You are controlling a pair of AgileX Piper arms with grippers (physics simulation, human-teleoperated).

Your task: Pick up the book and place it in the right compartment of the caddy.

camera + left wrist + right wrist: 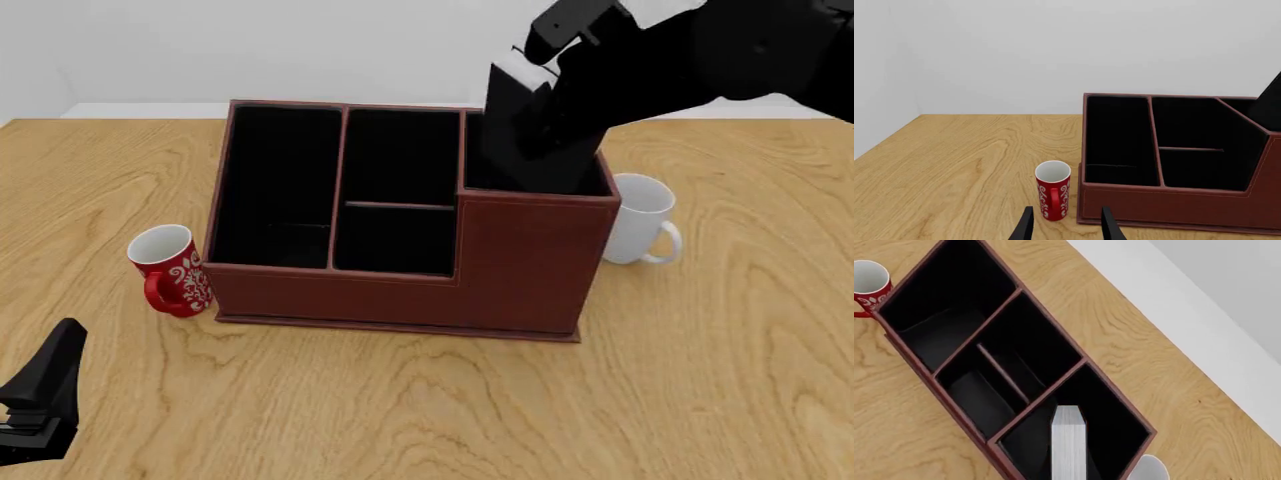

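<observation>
The reddish-brown caddy (400,300) stands mid-table, and also shows in the left wrist view (1174,202) and the right wrist view (917,367). The black book (507,130) is tilted, with its lower end inside the right compartment (534,250). Its white page edges (1068,445) show in the right wrist view, inside that compartment (1114,422). My right gripper (567,95) comes in from the far right and is shut on the book's upper part. My left gripper (1066,227) is open and empty, low at the front left (40,400), facing the caddy.
A red patterned mug (167,265) stands against the caddy's left front corner, just ahead of my left fingers (1053,190). A white mug (638,220) stands beside the caddy's right wall. Bare wooden table lies in front of the caddy.
</observation>
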